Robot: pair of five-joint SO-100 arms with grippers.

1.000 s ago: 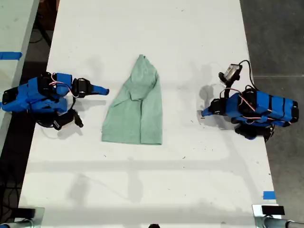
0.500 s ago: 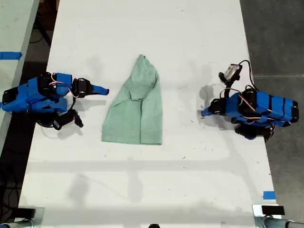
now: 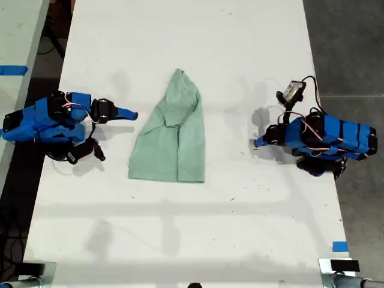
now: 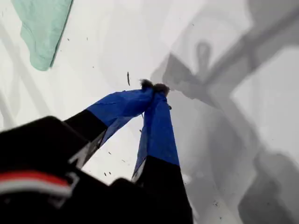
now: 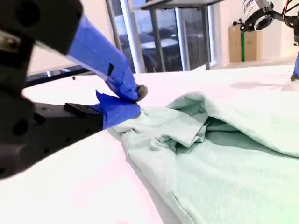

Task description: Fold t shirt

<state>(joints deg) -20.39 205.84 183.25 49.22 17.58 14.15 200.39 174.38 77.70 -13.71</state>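
Observation:
The pale mint-green t shirt lies folded on the white table, its pointed end toward the far side. My second gripper is at the exterior view's left, shut and empty, a short gap from the shirt's edge. In the second wrist view its shut tips sit in front of the rumpled t shirt. At the exterior view's right, my first gripper is shut and empty, well away from the shirt. The first wrist view shows its closed tips over bare table, with a t shirt corner far off.
A small camera on a cable stands by the first arm and shows in the second wrist view as the camera. Blue tape marks the table's near corner at the exterior view's right. Another table borders the exterior view's left.

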